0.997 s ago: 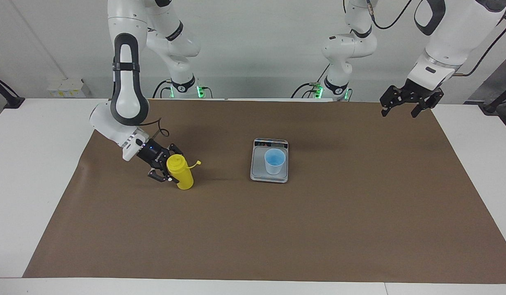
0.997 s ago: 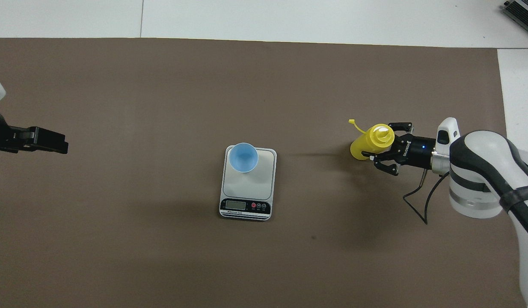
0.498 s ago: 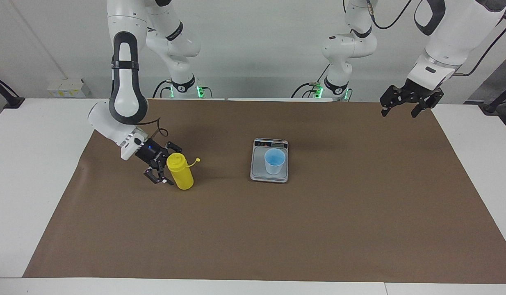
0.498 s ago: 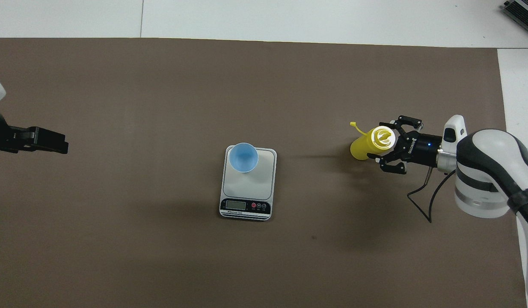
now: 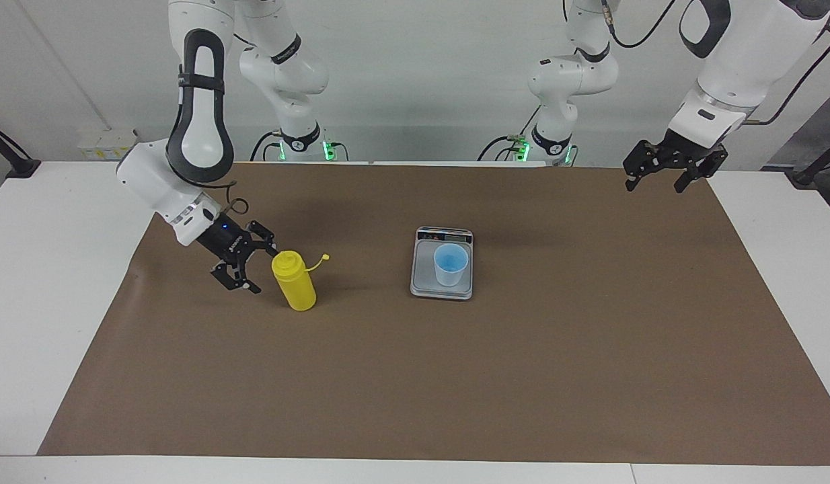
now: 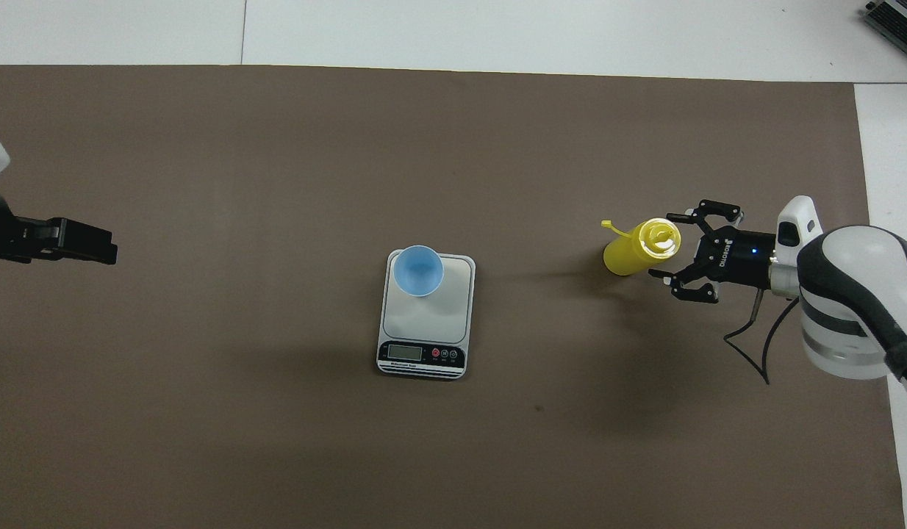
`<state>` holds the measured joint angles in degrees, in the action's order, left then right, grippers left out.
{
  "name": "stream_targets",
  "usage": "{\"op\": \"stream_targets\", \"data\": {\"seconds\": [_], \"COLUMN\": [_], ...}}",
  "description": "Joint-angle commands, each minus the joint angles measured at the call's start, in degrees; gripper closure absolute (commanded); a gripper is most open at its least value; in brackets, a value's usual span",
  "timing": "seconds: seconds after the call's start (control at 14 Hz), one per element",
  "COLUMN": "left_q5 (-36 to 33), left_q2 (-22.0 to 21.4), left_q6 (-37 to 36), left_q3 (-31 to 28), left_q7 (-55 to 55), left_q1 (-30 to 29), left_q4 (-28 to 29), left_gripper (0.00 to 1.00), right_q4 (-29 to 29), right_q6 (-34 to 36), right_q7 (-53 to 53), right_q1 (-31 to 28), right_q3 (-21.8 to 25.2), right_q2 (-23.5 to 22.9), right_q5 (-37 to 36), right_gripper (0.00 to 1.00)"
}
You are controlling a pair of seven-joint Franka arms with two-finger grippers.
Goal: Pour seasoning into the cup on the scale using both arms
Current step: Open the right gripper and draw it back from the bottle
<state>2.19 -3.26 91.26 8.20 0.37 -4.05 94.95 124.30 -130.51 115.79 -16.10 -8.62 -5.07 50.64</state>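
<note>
The yellow seasoning bottle point(image 5: 294, 282) point(image 6: 637, 248) stands upright on the brown mat, beside the scale toward the right arm's end of the table. Its cap strap point(image 5: 317, 262) sticks out toward the scale. My right gripper point(image 5: 260, 269) point(image 6: 679, 248) is open just beside the bottle's upper part, with its fingers apart from it and nothing held. The light blue cup point(image 5: 450, 264) point(image 6: 417, 270) stands on the silver scale point(image 5: 425, 282) point(image 6: 439, 316), at the end away from the display. My left gripper point(image 5: 656, 187) point(image 6: 93, 250) waits open, raised over the mat's edge at the left arm's end.
A brown paper mat point(image 5: 522, 376) covers most of the white table point(image 5: 45, 282). The scale's display strip point(image 6: 422, 355) faces the robots. A black cable point(image 6: 747, 345) loops from the right wrist just above the mat.
The right gripper has opened, let go of the bottle and drawn back toward its own end of the table. The bottle stays standing. The left arm has not moved.
</note>
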Motion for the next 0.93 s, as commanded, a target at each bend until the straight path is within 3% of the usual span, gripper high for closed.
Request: {"op": "stream_targets", "data": {"seconds": [0.0,0.5,0.85], "left_q5": [-0.1,-0.1,-1.9], "left_q2": [-0.7,-1.0,-1.2], "left_q6": [0.3,0.2,-0.2], "left_q3": [-0.4,-0.5,-0.4], "left_q7": [-0.6,-0.5,4.0], "left_q1": [0.3,0.8,1.0], "left_q4": [0.6,1.3,1.7], "left_gripper": [0.0,0.0,0.0], "right_q4": [0.0,-2.0,-6.5], "right_q6": [1.1,7.3,10.6], "right_q7": [-6.0,-33.8,-50.8], "right_q1": [-0.3,1.9,6.9], "right_q3": [-0.2,-1.0,-1.0], "right_q2": [3.2,9.9,10.0], "right_q5": [-5.4,-26.0,-33.8], "right_gripper": [0.0,0.0,0.0]}}
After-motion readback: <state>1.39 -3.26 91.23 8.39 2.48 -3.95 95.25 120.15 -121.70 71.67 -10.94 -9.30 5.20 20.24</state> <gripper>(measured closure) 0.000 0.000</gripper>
